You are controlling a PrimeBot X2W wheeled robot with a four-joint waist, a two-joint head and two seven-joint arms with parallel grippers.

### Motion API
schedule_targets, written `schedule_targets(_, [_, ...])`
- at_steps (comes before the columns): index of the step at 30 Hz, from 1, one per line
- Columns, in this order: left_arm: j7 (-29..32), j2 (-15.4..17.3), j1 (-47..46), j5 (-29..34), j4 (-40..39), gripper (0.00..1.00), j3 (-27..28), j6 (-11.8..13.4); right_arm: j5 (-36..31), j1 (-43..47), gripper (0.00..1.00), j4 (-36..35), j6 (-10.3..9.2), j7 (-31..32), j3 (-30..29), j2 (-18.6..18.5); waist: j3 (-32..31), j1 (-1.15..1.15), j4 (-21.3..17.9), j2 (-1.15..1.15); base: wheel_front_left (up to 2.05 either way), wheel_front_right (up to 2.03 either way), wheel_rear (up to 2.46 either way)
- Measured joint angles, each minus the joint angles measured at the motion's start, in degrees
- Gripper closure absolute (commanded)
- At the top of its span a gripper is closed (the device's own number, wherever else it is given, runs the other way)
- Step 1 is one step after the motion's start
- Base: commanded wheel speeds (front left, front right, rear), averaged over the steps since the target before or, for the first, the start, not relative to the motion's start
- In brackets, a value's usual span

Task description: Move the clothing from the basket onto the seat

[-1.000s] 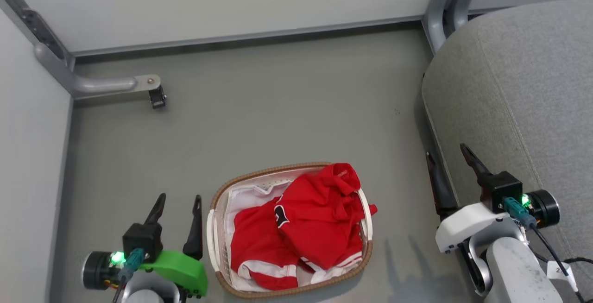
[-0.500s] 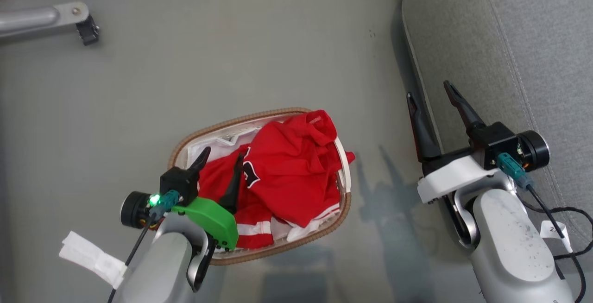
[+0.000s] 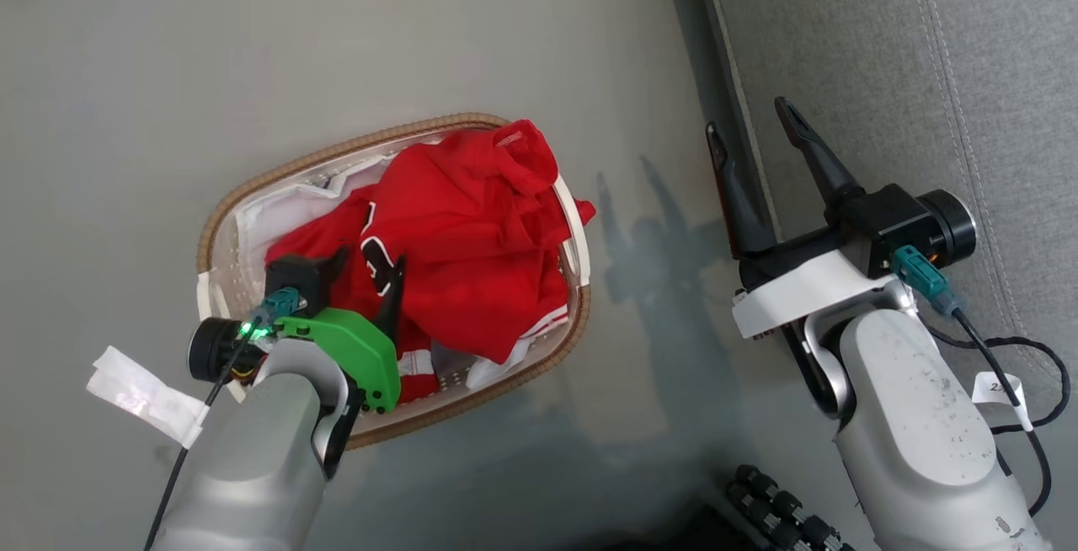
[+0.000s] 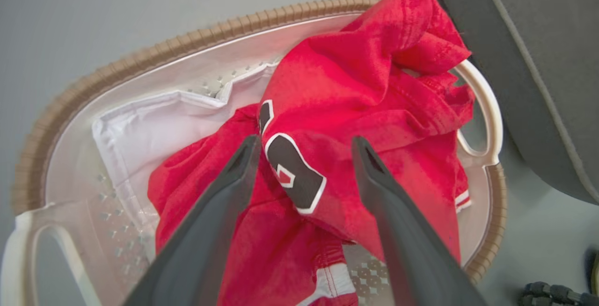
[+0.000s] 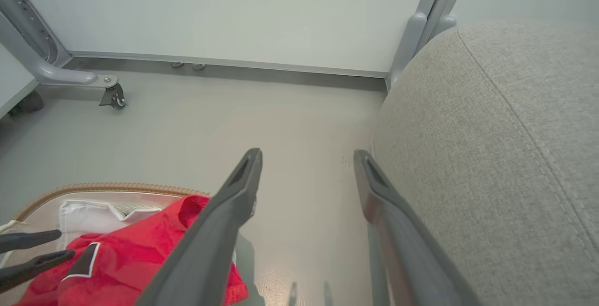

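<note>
L gripper (image 3: 370, 258) is over the basket (image 4: 70, 156), jaws spread wide, nothing pinched. In the L wrist view its two fingers straddle the black white-outlined number (image 4: 292, 179) on the top red piece. Can't tell if the tips touch the fabric or sit just above it.

Clothing (image 3: 472, 231) is all in the basket: a red pile, bunched and heaped toward the seat-side end. One red corner hangs over the rim by the white side handle (image 4: 482, 109). White-striped trim (image 4: 327, 282) shows at the near end of the pile. The far-left part of the basket shows bare white liner (image 4: 154, 123) and perforated plastic wall.

The basket sits on the grey floor (image 3: 253, 29), near the seat (image 3: 884, 71) but not touching it, w/ a strip of floor between.

R gripper (image 3: 749, 115) is also fully spread and empty. It hangs at the seat's front edge, well apart from the basket. In the head view its inner finger lies along the dark gap at the cushion edge and the outer finger is over grey upholstery. No contact w/ the cushion that I can confirm.

Nothing red on the seat. The visible cushion is bare fabric w/ a stitched seam (image 3: 943, 71).

R wrist view also shows a pale wall panel (image 5: 234, 11) and a caster foot (image 5: 112, 95) at far left.
</note>
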Motion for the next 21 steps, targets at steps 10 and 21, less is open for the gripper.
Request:
schedule_targets(10, [0.9, 0.4, -3.6, -7.6, 7.2, 0.00, -4.2, 0.0, 1.7, -0.3, 0.00, 0.8, 0.00, 0.0, 1.4, 0.0, 4.9, 0.00, -3.3, 0.00, 0.00, 0.00, 0.00])
schedule_targets(21, [2.3, 1.1, -4.6, -15.1, 7.0, 0.00, -7.8, 0.0, 2.8, -0.3, 0.00, 0.5, 0.00, 0.0, 2.4, 0.0, 6.3, -0.01, -5.2, 0.00, 0.00, 0.00, 0.00])
